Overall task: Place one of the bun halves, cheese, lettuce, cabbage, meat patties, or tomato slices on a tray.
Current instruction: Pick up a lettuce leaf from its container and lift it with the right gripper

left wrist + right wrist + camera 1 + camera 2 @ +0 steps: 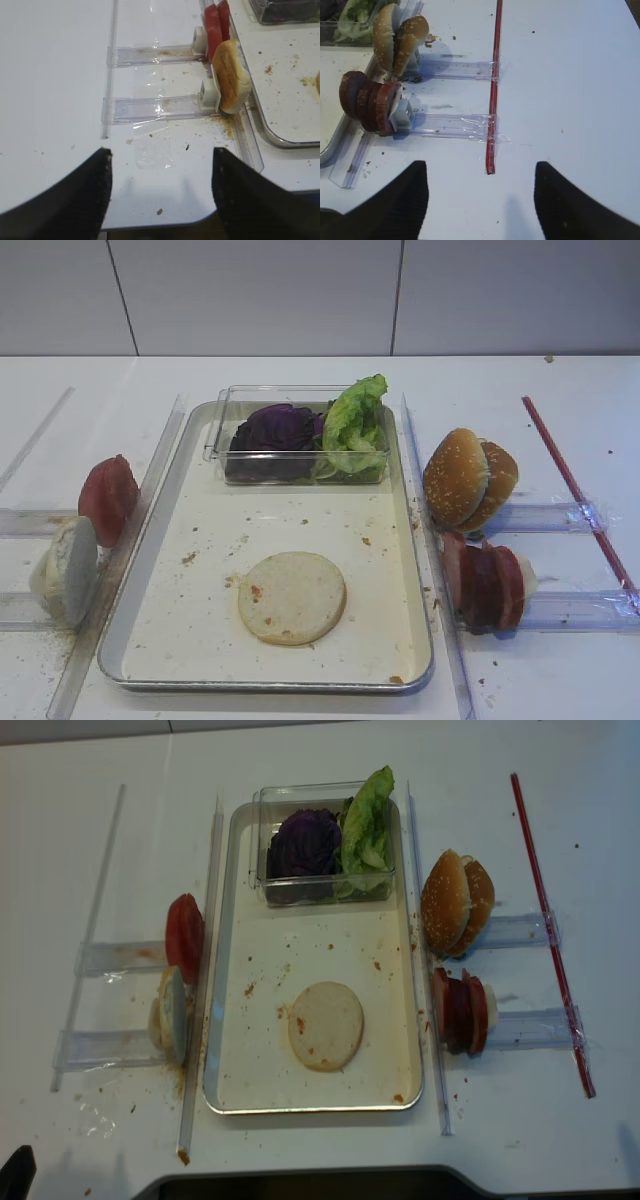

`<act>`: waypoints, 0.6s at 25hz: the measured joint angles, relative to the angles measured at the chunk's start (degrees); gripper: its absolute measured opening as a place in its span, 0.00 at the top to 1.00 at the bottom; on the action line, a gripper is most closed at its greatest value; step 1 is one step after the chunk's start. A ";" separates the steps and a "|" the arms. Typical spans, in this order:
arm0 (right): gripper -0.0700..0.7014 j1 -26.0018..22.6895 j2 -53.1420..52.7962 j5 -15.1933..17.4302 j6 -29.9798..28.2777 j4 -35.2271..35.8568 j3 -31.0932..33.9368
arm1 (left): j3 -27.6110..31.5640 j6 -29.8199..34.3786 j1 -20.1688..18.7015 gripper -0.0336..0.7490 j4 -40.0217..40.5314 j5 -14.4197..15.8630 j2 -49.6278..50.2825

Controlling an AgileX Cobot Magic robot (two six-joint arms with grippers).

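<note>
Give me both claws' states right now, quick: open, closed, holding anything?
Left claw: open, holding nothing, over the bare table beside the tray.
Right claw: open, holding nothing, over the table near the red strip.

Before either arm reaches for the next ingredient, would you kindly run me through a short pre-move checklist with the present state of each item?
1. Right gripper open and empty: ok.
2. Left gripper open and empty: ok.
3. Flat bun half lies on the tray floor: ok.
4. Bare tray floor left around that disc: ok.
5. Lettuce and cabbage sit in the clear box, within view: ok.
6. Sesame bun halves stand upright beside the tray, right side: ok.
</note>
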 joint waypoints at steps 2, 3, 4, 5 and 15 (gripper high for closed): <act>0.26 0.00 0.00 0.00 0.00 0.00 0.00 | 0.00 0.00 0.00 0.42 0.00 0.00 0.00; 0.26 0.00 0.00 0.00 0.00 0.00 0.00 | 0.00 0.00 0.00 0.42 0.00 0.00 0.00; 0.26 0.00 0.00 0.00 0.00 0.00 0.00 | 0.00 0.00 0.00 0.42 0.00 0.00 0.00; 0.26 0.00 0.00 0.00 0.00 0.00 0.00 | 0.00 0.00 0.00 0.42 0.00 0.00 0.00; 0.26 0.00 1.30 0.53 0.74 1.44 -0.21 | 0.00 -0.16 0.00 0.42 0.00 0.00 0.00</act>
